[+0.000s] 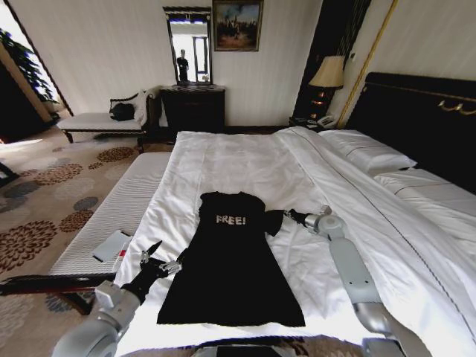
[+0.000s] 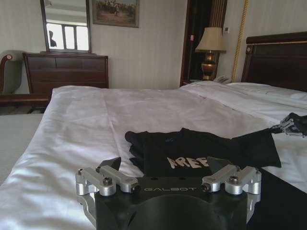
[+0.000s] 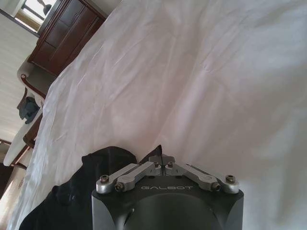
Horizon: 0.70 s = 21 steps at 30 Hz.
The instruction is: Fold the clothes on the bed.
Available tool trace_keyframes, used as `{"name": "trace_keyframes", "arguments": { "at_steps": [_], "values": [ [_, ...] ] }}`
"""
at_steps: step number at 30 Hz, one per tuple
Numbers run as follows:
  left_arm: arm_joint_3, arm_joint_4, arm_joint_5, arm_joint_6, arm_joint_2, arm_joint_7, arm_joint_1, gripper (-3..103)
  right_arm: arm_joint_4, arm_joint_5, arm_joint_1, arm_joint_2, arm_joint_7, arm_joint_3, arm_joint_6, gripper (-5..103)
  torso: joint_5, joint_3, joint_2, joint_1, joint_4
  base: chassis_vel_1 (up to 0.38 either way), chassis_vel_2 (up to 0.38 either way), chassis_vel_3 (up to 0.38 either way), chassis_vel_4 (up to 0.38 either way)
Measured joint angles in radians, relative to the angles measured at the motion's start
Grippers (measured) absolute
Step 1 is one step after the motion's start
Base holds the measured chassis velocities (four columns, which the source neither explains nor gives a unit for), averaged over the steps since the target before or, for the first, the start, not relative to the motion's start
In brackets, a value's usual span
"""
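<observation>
The clothes [image 1: 230, 268], a black garment with white "FREE!" lettering, lie flat on the white bed [image 1: 245, 160], hem towards me. My left gripper [image 1: 162, 256] is open at the garment's left edge, around waist height. In the left wrist view its fingers [image 2: 111, 166] stand wide apart just short of the chest lettering on the clothes [image 2: 192, 151]. My right gripper [image 1: 287, 216] is at the tip of the right sleeve, shut and seemingly pinching the sleeve corner. In the left wrist view the right gripper [image 2: 288, 125] holds that corner stretched out. The clothes [image 3: 91, 187] lie beside the right gripper [image 3: 160, 157].
A white-cushioned bench [image 1: 119, 208] runs along the bed's left side with a flat pad [image 1: 111, 245] on it. Pillows [image 1: 368, 152] and the dark headboard [image 1: 424, 119] are at the right. A dresser [image 1: 193, 108], a lamp [image 1: 329, 74] and a chaise with a black handbag [image 1: 121, 111] stand by the far wall.
</observation>
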<state>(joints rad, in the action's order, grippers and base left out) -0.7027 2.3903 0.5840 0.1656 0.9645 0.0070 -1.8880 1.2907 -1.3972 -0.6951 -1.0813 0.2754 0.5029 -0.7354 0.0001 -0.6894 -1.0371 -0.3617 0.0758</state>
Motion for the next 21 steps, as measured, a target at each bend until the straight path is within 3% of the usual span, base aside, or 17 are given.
{"name": "trace_keyframes", "arguments": {
  "at_steps": [8,21],
  "values": [
    [-0.003,0.002,0.005,-0.001,-0.011,0.000,0.003,100,-0.012,0.034,0.024,0.045,-0.033,-0.005,0.000,0,-0.0001,0.000,0.000,0.000,0.0000,0.000,0.000,0.000,0.000],
    [-0.007,0.002,0.009,-0.002,-0.014,0.000,0.005,100,-0.017,0.074,0.040,0.058,-0.056,-0.033,0.001,0,-0.0002,0.000,0.000,0.000,-0.0001,0.000,0.000,0.000,0.000]
  ]
}}
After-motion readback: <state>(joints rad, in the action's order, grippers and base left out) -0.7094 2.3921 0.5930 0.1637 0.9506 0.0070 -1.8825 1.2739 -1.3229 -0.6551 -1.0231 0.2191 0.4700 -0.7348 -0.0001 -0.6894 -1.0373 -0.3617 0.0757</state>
